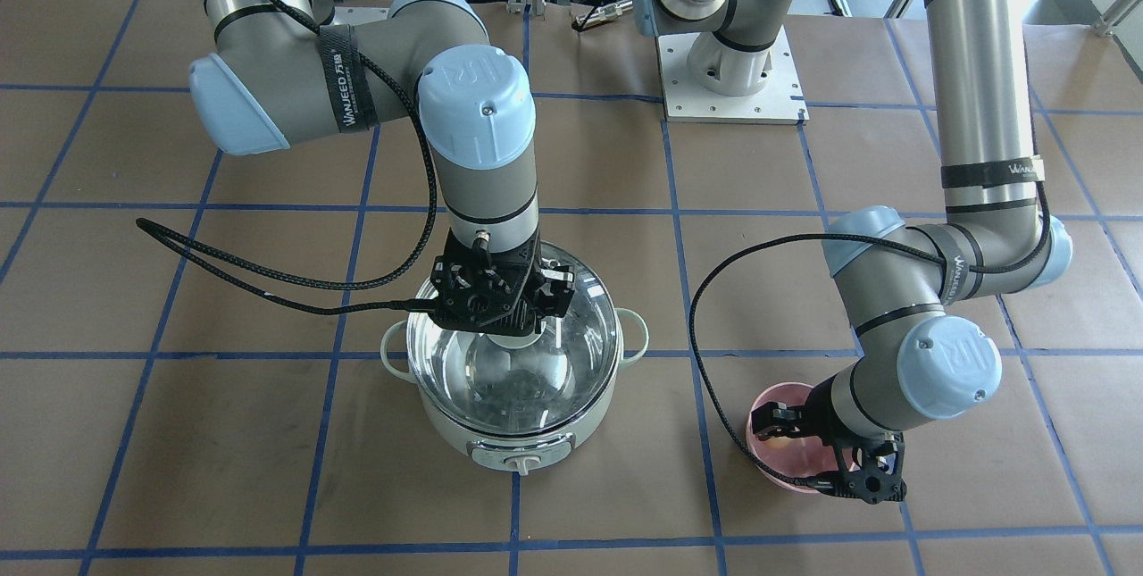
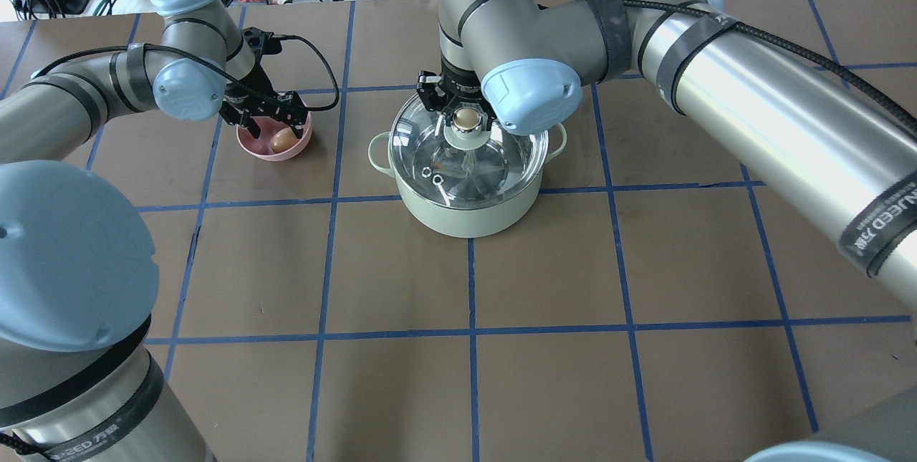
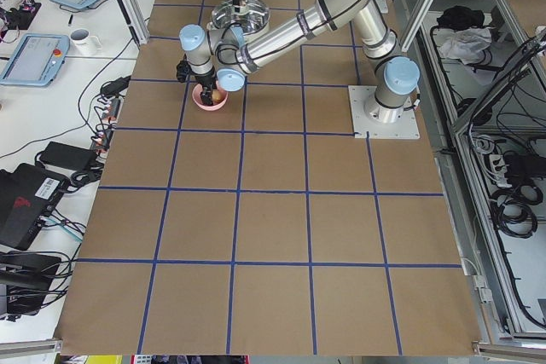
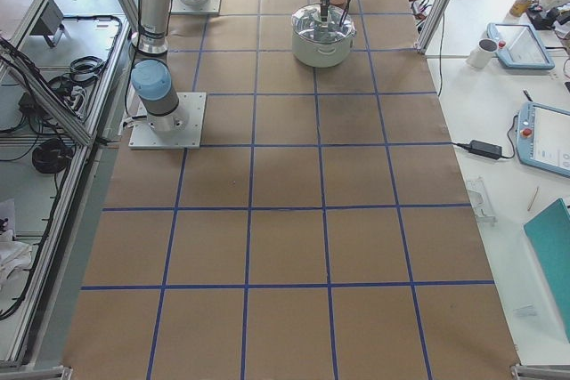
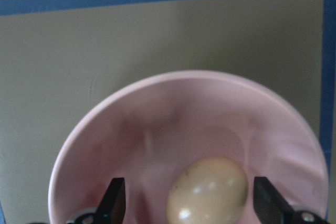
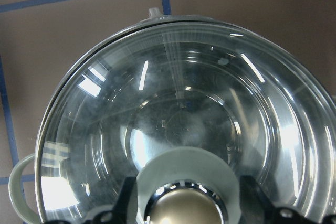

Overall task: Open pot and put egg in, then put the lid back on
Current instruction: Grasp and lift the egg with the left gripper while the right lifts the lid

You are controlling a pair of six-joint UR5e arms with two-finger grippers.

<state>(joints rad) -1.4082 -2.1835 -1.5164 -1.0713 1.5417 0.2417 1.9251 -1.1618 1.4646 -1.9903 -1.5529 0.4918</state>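
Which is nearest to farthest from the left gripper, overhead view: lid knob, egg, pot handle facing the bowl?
1. egg, in the pink bowl below the left gripper
2. pot handle, bowl side
3. lid knob, farther right

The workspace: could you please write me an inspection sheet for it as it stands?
surface: table covered in brown paper with a blue tape grid.
job's things: pot upright, lid seated on it; egg lying in the pink bowl.
clutter: nothing seen beyond that bowl.
grippers: left gripper open, fingers either side of the egg; right gripper open, straddling the lid's knob.
cables: black cable looping over the table from each wrist.
surroundings: teach pendants and a mug on a side bench.
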